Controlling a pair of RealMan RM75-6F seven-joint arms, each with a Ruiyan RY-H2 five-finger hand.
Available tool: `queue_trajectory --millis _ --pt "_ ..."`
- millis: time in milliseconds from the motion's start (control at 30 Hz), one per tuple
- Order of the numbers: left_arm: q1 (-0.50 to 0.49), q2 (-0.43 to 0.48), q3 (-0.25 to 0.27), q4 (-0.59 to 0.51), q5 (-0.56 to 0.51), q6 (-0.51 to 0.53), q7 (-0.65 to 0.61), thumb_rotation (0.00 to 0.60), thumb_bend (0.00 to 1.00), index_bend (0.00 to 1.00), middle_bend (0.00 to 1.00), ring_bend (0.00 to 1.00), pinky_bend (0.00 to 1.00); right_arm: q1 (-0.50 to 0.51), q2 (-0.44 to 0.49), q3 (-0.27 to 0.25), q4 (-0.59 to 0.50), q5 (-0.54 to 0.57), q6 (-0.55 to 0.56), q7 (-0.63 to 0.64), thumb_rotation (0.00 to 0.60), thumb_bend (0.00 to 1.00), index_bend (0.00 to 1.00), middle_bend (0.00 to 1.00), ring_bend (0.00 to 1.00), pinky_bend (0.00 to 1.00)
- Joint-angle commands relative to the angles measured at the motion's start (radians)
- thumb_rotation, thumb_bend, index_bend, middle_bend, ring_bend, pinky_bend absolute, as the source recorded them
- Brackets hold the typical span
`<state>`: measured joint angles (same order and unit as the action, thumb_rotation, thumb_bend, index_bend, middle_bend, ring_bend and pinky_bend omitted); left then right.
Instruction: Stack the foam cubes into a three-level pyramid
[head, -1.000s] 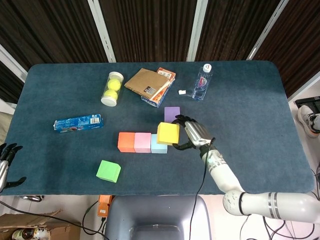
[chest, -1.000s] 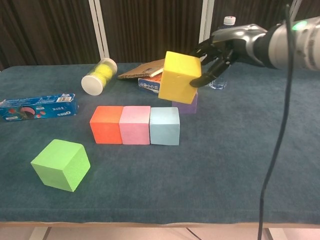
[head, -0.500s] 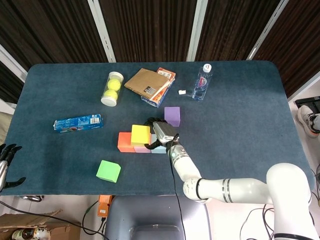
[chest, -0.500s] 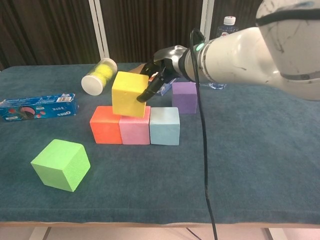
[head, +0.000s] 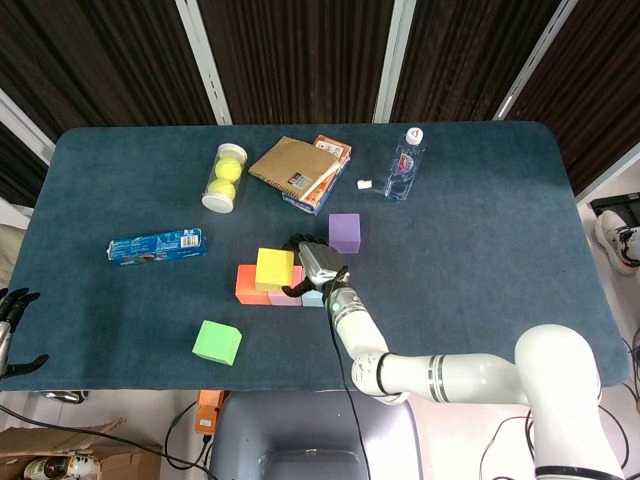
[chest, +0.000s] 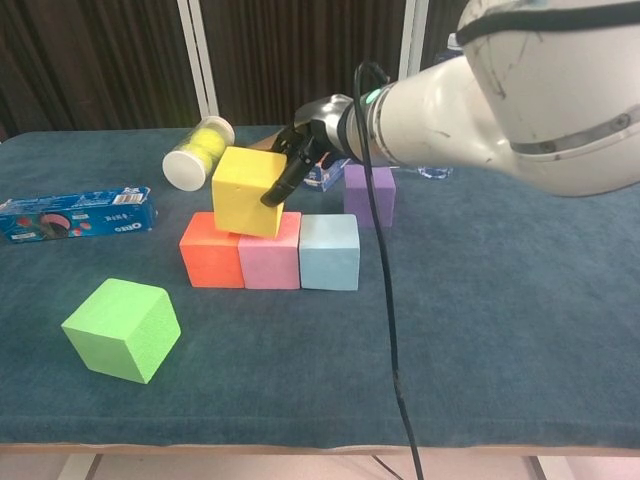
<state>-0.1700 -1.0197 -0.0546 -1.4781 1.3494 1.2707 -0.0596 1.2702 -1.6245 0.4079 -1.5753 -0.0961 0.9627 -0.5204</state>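
Observation:
An orange cube (chest: 212, 250), a pink cube (chest: 270, 252) and a light blue cube (chest: 329, 251) stand in a row on the table. My right hand (chest: 303, 148) grips a yellow cube (chest: 246, 191) (head: 274, 267), tilted, over the orange and pink cubes; whether it rests on them I cannot tell. A purple cube (chest: 369, 194) (head: 344, 232) stands behind the row. A green cube (chest: 122, 329) (head: 217, 342) lies at the front left. My left hand (head: 8, 318) hangs off the table's left edge with its fingers apart, holding nothing.
A blue biscuit packet (chest: 74, 215) lies at the left. A tube of tennis balls (chest: 196, 152), a brown notebook on a box (head: 296, 168) and a water bottle (head: 404, 164) lie along the back. The blue table (chest: 500, 300) reaches to the right.
My right hand carried the yellow cube leftward and down, from above the light blue cube's right side to over the orange and pink cubes. The left hand stayed put.

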Motion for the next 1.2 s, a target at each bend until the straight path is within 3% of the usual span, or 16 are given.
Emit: queue_trajectory --millis 33,1200 --pt "0.001 0.001 0.001 -0.001 0.002 0.002 0.0 0.6 0.01 0.19 0.11 0.03 0.05 0.004 -0.003 0.001 0.001 0.006 -0.003 -0.004 0.6 0.21 0.48 0.11 0.02 0.07" --pt "0.008 0.005 0.002 0.0 0.006 0.006 -0.008 0.6 0.01 0.19 0.11 0.03 0.05 0.007 -0.042 0.005 0.046 0.002 -0.012 -0.014 0.6 0.21 0.44 0.11 0.02 0.07"
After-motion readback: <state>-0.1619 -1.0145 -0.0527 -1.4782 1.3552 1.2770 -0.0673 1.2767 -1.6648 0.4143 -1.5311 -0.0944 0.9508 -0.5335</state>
